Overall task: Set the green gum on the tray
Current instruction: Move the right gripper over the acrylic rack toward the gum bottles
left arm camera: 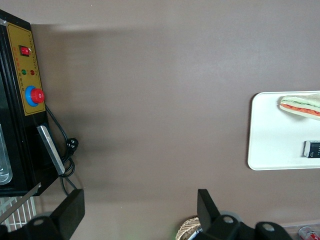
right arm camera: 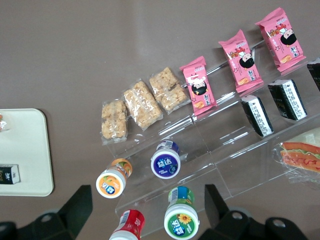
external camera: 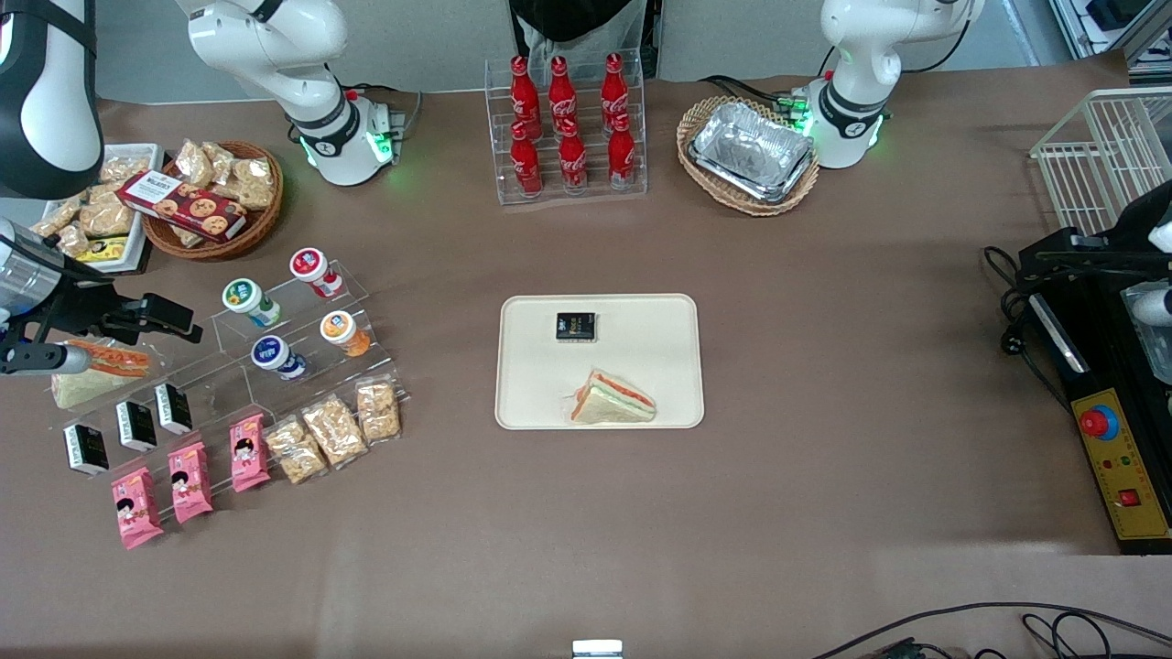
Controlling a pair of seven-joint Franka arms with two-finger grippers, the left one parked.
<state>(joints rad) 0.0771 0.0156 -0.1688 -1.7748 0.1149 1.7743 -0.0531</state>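
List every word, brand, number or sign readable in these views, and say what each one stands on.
"Coca-Cola": white script, only just legible, on the red bottles in the clear rack.
Yellow sunflower mark, a sign rather than words: on the lid of the small green gum bottle.
Blue-lidded bottle: white characters, "益达", on the lid.
Red cookie box, pink snack packets, black packet on the cream-beige rectangular tray: print unreadable.
Gripper with open jaws hovers above the gum bottles.
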